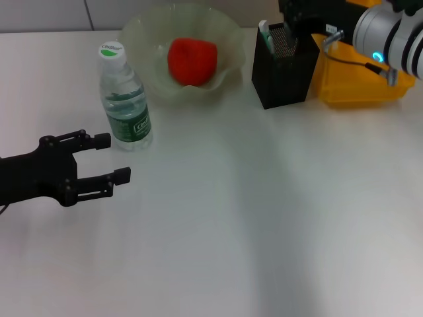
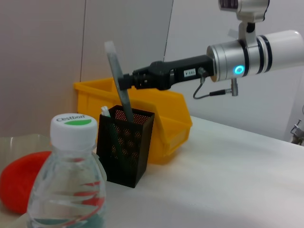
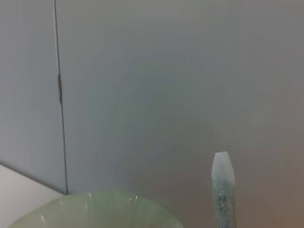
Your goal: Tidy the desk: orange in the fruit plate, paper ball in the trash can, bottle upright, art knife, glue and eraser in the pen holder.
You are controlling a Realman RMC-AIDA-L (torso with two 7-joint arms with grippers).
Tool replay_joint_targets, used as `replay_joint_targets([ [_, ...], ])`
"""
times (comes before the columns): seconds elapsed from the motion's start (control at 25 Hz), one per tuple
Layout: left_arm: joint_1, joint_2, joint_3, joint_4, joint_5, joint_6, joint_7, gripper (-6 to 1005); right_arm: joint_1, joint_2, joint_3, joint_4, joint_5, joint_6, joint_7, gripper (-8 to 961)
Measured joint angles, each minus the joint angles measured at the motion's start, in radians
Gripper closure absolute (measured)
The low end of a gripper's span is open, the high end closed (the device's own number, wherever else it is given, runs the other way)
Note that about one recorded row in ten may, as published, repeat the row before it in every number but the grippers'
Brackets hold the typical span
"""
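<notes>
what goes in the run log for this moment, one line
right gripper: shut on glue, lowering into pen holder | left gripper: open, idle by upright bottle | orange: in fruit plate

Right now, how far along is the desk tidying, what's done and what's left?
Mostly done, by the look of it. The orange sits in the fruit plate, the bottle stands upright, and the art knife is in the pen holder. In hand: the right gripper holds the glue part-way into the holder. The left gripper hovers open beside the bottle. Eraser and paper ball aren't visible.
</notes>
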Motion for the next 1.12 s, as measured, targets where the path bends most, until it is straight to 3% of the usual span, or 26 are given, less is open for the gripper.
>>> replay_joint_targets([
  [0.24,0.001,0.000,-0.005,-0.011,0.000,0.000,0.004,213,-0.003,0.001,-0.008,0.022,0.001,-0.002,-0.003,829],
  [0.44,0.001,0.000,-0.009,-0.011,-0.001,0.000,0.004,213,-0.011,0.000,-0.002,0.023,0.002,-0.026,-0.004,749],
  [0.52,0.002,0.000,-0.010,-0.011,-0.001,0.002,0.004,213,-0.020,-0.002,0.024,0.013,0.003,-0.085,-0.001,673],
  [0.56,0.002,0.001,-0.009,-0.011,-0.001,0.004,0.003,213,-0.043,-0.003,0.078,-0.020,0.005,-0.188,0.000,634],
  [0.68,0.003,0.007,-0.009,-0.011,-0.001,0.019,-0.003,213,-0.072,-0.004,0.134,-0.064,0.005,-0.307,-0.002,520],
  [0.76,0.004,0.013,-0.009,-0.014,-0.001,0.041,-0.003,213,-0.103,-0.004,0.187,-0.112,0.001,-0.465,-0.013,303],
  [0.96,-0.011,0.043,0.005,-0.024,0.009,0.112,-0.041,211,-0.155,-0.016,0.316,-0.141,-0.010,-0.875,-0.117,219],
  [1.12,-0.024,0.058,0.016,-0.027,0.018,0.127,-0.086,208,-0.182,-0.025,0.345,-0.131,-0.016,-1.014,-0.172,152],
])
